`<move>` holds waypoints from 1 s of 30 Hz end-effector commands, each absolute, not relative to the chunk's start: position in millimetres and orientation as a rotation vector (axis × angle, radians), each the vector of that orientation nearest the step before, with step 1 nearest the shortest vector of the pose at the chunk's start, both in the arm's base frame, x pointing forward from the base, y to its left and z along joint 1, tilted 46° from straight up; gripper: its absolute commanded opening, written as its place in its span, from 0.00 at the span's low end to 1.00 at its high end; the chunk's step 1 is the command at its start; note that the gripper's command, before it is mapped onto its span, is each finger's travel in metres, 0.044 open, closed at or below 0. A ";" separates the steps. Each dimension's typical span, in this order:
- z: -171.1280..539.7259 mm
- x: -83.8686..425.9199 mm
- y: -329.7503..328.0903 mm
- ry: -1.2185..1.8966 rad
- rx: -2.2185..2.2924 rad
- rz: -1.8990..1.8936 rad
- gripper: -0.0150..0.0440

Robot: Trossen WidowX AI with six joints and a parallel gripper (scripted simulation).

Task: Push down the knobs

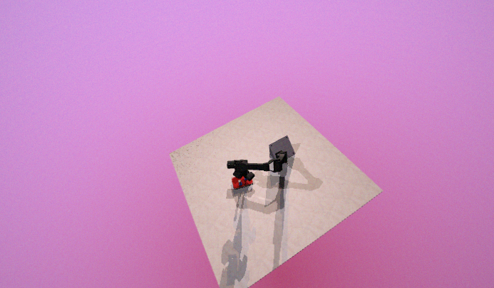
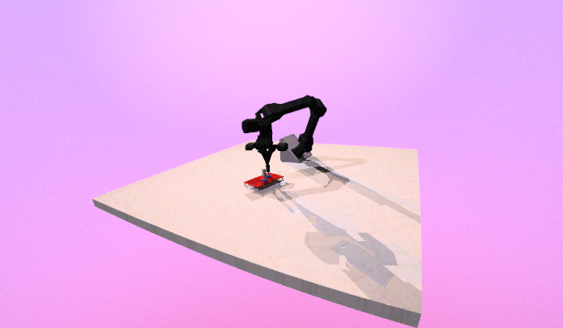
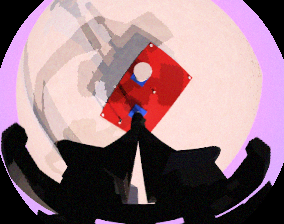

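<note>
The red circuit board (image 3: 147,91) stands on the desk (image 2: 193,204); its near knob (image 3: 138,111) lies directly under the hand (image 3: 138,127), fingers pressed together, holding nothing. The pale far knob (image 3: 142,71) stands just beyond, along the same line.

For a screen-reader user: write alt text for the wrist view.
The shut black gripper points its closed fingertips down at the near corner of a red rectangular circuit board, over a blue potentiometer. A pale round knob stands farther along the board, on a beige table crossed by grey shadows.
</note>
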State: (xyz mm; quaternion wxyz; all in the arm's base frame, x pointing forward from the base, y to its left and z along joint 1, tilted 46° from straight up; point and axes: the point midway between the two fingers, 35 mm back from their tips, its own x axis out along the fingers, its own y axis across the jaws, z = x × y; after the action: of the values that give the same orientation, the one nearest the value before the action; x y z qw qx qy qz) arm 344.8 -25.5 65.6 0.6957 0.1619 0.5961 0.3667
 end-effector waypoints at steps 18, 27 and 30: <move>52.6 346.3 -9.1 1.340 0.364 0.840 0.25; 51.2 346.3 -7.7 1.340 0.364 0.840 0.25; 49.2 346.3 -5.6 1.340 0.364 0.840 0.25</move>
State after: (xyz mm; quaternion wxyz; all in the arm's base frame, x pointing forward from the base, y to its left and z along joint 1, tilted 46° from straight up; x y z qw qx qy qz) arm 344.1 -23.6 62.9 0.7003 0.1630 0.5940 0.3607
